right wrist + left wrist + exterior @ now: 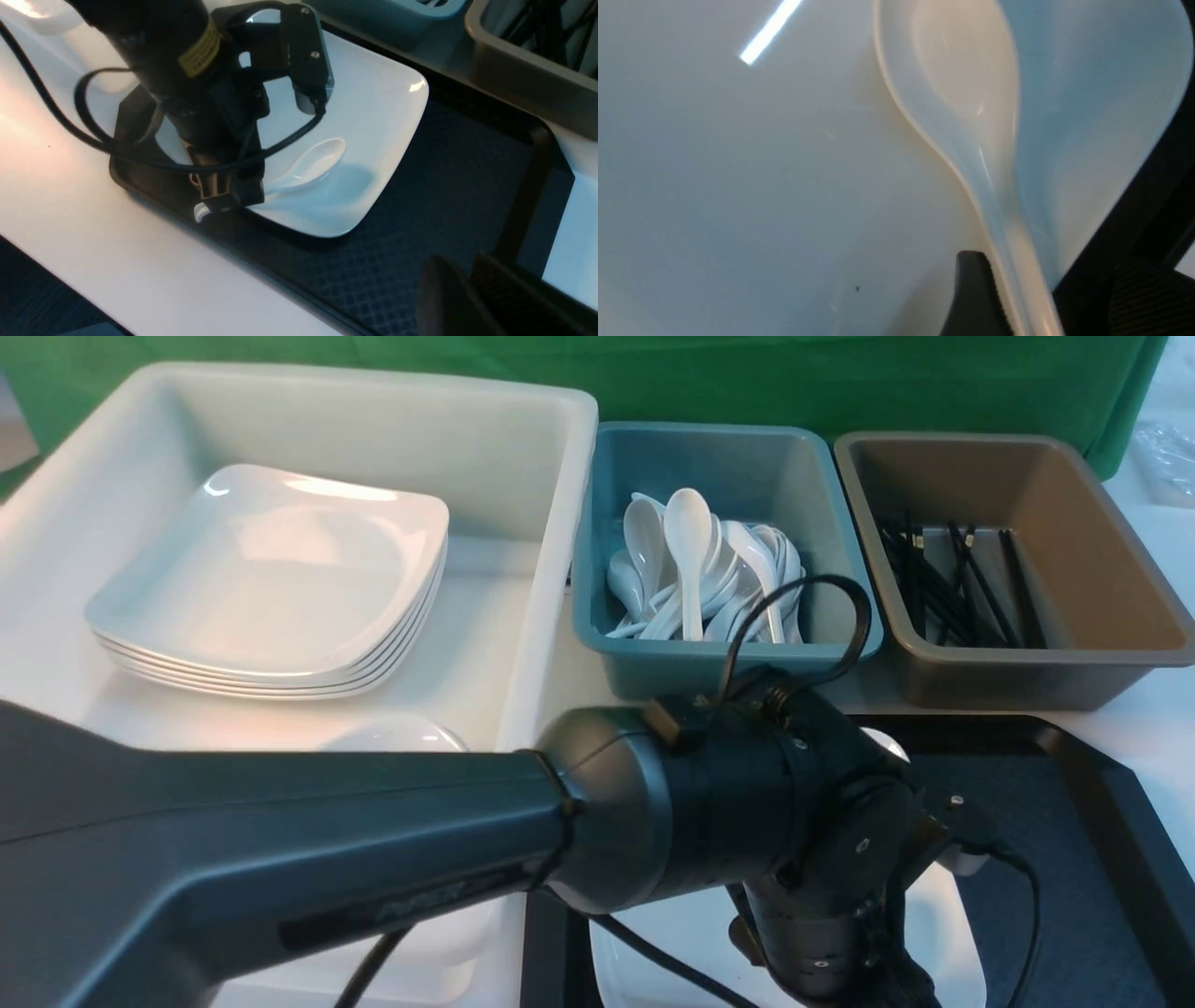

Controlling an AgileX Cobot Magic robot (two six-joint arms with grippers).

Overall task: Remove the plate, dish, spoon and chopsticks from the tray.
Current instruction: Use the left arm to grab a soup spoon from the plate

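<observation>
Left wrist view tells me I am on the spoon step: my left gripper (226, 200) has its fingers (973, 298) parted either side of the spoon's (966, 84) narrow handle, not pinching it as far as I can judge. The oval bowl lies just ahead of them on the glossy white plate (373, 102), itself on the diamond-textured black tray (444, 196). Next I reckon I must close squarely on that slick handle, lift, and carry it forward to the teal bin (747, 467) of matching spoons.
</observation>
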